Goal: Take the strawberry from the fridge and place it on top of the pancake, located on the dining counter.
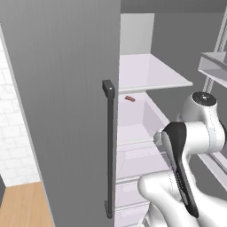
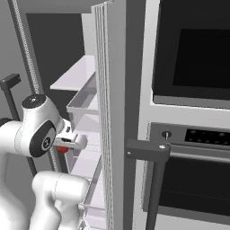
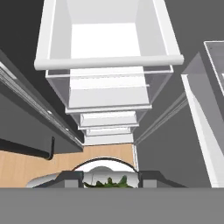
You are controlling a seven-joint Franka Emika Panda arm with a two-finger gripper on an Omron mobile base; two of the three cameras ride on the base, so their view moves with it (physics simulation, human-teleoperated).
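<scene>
**Claw grips the strawberry at the open fridge**

The claw (image 2: 67,146) sits closed on the strawberry (image 2: 63,149), a small red berry tucked under the white hand, with green leaves between the finger tips in the hand view. Beyond the claw, the fridge (image 1: 62,88) stands open, its white drawers (image 3: 109,65) stacked directly ahead. A dark red-brown piece (image 1: 130,98) lies on a shelf deeper inside, well apart from the claw.

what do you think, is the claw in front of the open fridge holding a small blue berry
Not blue. The berry in the claw is red: it is the strawberry, as the right base view shows. The rest holds: the claw grips it in front of the open fridge.
</scene>
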